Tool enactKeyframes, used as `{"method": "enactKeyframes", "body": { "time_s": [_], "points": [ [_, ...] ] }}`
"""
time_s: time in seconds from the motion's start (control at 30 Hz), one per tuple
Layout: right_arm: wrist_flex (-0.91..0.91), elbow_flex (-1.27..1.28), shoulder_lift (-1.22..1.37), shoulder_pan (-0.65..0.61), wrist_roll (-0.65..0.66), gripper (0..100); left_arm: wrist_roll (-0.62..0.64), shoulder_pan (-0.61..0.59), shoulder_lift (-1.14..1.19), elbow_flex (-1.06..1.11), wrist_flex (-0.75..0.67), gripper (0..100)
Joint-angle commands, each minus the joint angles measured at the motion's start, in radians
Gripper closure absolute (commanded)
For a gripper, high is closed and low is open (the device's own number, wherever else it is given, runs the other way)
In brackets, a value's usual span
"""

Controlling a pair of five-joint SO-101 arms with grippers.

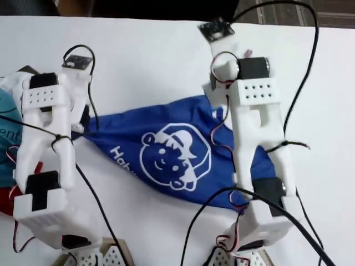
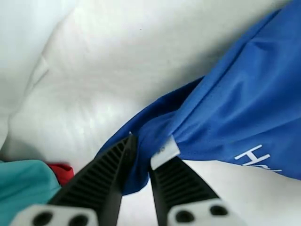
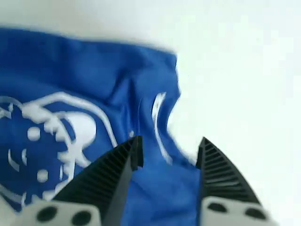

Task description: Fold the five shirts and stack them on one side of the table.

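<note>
Left claw [image 2: 143, 150] clamped on bunched blue shirt [image 2: 235, 103], white surface [image 2: 117, 56] behind, teal cloth [image 2: 23, 186], red cloth [image 2: 61, 170] alongside

Blue shirt [image 1: 166, 149] with white cartoon print, rumpled at centre, teal shirt [image 2: 23, 181] at left edge

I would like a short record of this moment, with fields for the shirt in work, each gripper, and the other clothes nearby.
shirt in work: blue shirt with a white cartoon print, lying crumpled on the white table
fold state: not yet folded
left gripper: shut on a bunched corner of the blue shirt
right gripper: open, above the shirt's other edge
other clothes: teal shirt and red cloth, beside the left gripper
</note>
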Motion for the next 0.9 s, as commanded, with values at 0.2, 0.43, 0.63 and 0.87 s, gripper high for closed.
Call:
{"method": "enactKeyframes", "body": {
  "time_s": [0.2,0.43,0.63,0.87],
  "points": [
    [-0.028,-0.385,0.506,-0.128,-0.005,81.9,0.006,-0.008,-0.041,-0.022,0.034,98],
    [0.173,-0.736,0.823,-0.124,-0.005,82.2,0.008,-0.008,-0.041,-0.022,0.049,98],
    [0.205,-0.769,0.937,-0.09,-0.003,90.9,0.011,-0.008,-0.041,-0.022,0.049,98],
    [0.211,-0.552,0.783,-0.03,-0.003,97.5,0.008,-0.009,-0.041,-0.022,0.049,98]
  ]
}}
